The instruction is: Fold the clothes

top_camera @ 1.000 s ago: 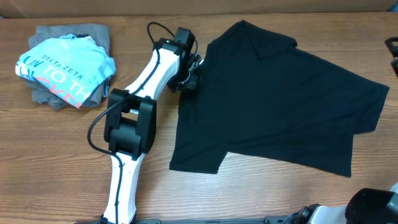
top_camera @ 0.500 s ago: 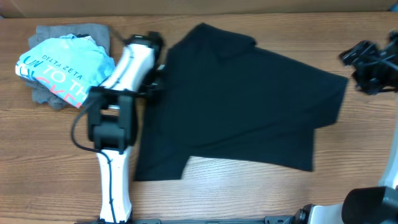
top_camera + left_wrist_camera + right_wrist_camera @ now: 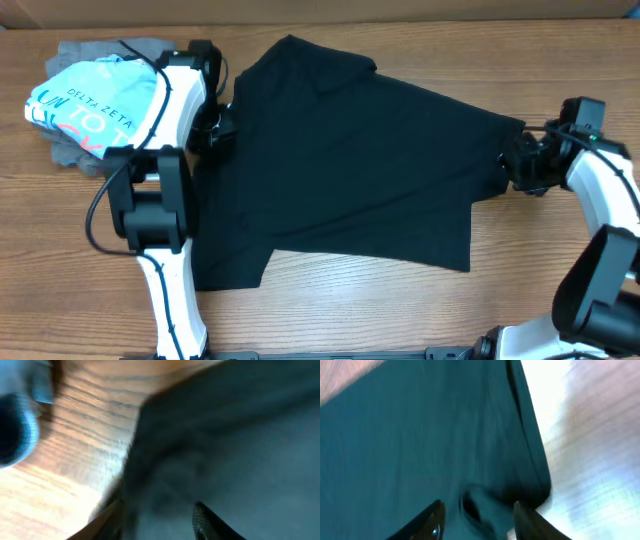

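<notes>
The clothes, a plain black T-shirt, lie spread across the middle of the wooden table. My left gripper sits on the shirt's upper left edge. In the blurred left wrist view its fingers stand apart, and flat dark fabric fills the gap of the gripper. My right gripper is at the shirt's right edge. In the right wrist view that gripper is open astride a small raised fold of the cloth, right at the hem.
A light blue printed shirt lies on a grey garment at the back left, close beside my left arm. Bare wooden table runs along the front. The blue shirt shows at the left wrist view's edge.
The black shirt has slid left across the table along with my left gripper. My right arm has come in from the right to the shirt's right edge.
</notes>
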You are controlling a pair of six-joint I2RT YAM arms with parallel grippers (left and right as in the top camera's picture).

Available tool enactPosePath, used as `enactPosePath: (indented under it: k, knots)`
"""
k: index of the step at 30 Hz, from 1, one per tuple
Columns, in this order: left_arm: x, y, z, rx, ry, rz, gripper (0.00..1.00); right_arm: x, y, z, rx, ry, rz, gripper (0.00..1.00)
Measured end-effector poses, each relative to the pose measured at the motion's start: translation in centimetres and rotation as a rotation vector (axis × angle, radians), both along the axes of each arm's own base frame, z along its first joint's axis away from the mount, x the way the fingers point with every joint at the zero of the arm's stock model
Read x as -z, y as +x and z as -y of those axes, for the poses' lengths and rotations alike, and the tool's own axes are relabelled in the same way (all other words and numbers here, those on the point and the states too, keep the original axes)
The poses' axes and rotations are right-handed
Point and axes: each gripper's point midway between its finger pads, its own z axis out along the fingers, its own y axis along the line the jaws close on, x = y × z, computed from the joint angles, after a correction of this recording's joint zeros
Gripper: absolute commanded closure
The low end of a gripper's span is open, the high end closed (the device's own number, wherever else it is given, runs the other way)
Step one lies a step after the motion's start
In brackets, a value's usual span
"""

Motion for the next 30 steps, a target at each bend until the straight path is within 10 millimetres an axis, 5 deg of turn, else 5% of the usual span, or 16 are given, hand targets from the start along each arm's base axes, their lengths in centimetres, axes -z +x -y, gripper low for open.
enactPosePath:
  k: [6, 11, 18, 23, 27, 30]
  knots:
    - [-8.7, 0.6, 2.0, 0.108, -0.041, 0.2, 0.49, 2.2, 3.2, 1.6, 0.012, -0.063, 0.092, 0.56]
    - [-13.4, -0.1, 4.5, 0.233, -0.079, 0.299, 0.46, 4.1, 2.4, 0.9, 0.001, -0.016, 0.032, 0.57]
    - [-14.3, -1.0, 8.4, 0.355, -0.106, 0.31, 0.46, 4.9, -3.1, -3.3, -0.059, 0.187, -0.18, 0.37]
    - [-14.2, -1.6, 8.8, 0.365, -0.11, 0.289, 0.46, 4.6, -5.4, -4.7, -0.111, 0.249, -0.256, 0.31]
    - [-15.4, -1.7, 8.2, 0.357, -0.094, 0.319, 0.4, 2.2, -5.2, -4.7, -0.128, 0.227, -0.196, 0.3]
    - [-17.3, -2.2, 7.7, 0.355, -0.077, 0.359, 0.4, -1.1, -4.0, -4.2, -0.12, 0.175, -0.077, 0.4]
